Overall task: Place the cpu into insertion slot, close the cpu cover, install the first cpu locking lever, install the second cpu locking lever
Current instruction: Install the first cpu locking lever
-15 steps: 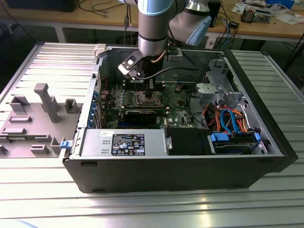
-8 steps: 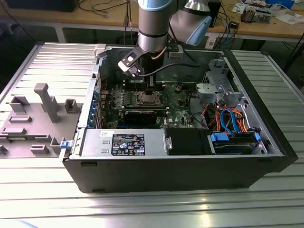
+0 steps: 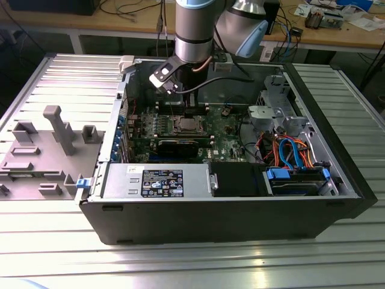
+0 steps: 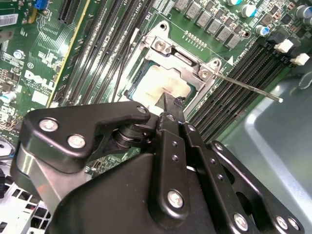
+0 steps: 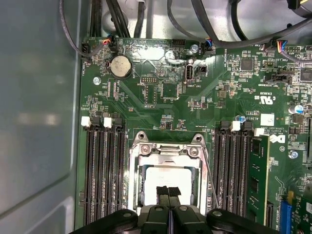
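Observation:
The cpu (image 5: 168, 176) (image 4: 158, 84) lies flat in the insertion slot (image 3: 187, 125) on the green motherboard. The silver cpu cover (image 5: 168, 152) (image 4: 181, 58) lies down around it, and the chip's top shows through the cover's window. My gripper (image 5: 169, 191) (image 4: 169, 106) (image 3: 190, 113) hangs directly over the chip, its black fingers pressed together with nothing between them. One thin metal locking lever (image 4: 248, 87) (image 5: 210, 175) runs along one side of the socket, and its free end sticks out away from the frame.
Rows of black memory slots (image 5: 100, 170) flank the socket on both sides. Cables (image 3: 289, 150) and a drive cage (image 3: 271, 114) fill the case at the exterior view's right. The case wall (image 5: 39, 122) stands close beside the board. A grey fixture (image 3: 54, 129) sits outside the case.

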Available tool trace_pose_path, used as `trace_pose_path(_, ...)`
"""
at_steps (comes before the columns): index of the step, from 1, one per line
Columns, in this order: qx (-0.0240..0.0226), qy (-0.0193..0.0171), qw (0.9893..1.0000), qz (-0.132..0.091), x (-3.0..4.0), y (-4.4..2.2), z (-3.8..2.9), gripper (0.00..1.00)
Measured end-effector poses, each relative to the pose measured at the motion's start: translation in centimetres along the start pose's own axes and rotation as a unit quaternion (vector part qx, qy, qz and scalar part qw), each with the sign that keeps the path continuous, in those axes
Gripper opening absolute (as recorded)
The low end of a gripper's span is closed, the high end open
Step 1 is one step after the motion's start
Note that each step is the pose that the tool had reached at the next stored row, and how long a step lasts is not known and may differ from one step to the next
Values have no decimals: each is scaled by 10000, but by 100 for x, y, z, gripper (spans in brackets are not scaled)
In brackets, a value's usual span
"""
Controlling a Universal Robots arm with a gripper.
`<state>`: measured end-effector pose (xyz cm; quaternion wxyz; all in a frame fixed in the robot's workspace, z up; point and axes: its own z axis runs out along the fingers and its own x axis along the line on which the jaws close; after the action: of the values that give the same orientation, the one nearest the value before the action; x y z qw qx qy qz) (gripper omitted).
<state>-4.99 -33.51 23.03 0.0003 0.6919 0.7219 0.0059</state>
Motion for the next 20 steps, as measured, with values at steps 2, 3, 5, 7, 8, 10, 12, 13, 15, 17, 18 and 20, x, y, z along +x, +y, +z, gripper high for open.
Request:
trace_pose_path(2, 0, 0, 10000, 0, 0, 0, -15, 11)
trace_pose_path(3, 0, 0, 10000, 0, 0, 0, -25, 11)
trace_pose_path(5, 0, 0, 10000, 0, 0, 0, -47, 11)
trace_pose_path(7, 0, 0, 10000, 1, 1, 0, -83, 11)
trace_pose_path(8, 0, 0, 10000, 1, 1, 0, -93, 11)
trace_pose_path(10, -1, 1, 10000, 1, 1, 1, -109, 11)
trace_pose_path(12, 0, 0, 10000, 0, 1, 1, -113, 11)
trace_pose_path(13, 0, 0, 10000, 1, 1, 1, -114, 11)
trace_pose_path(15, 0, 0, 10000, 1, 1, 1, -115, 11)
trace_pose_path(17, 0, 0, 10000, 0, 1, 1, -117, 11)
trace_pose_path(18, 0, 0, 10000, 1, 1, 1, -118, 11)
trace_pose_path(20, 0, 0, 10000, 1, 1, 1, -119, 11)
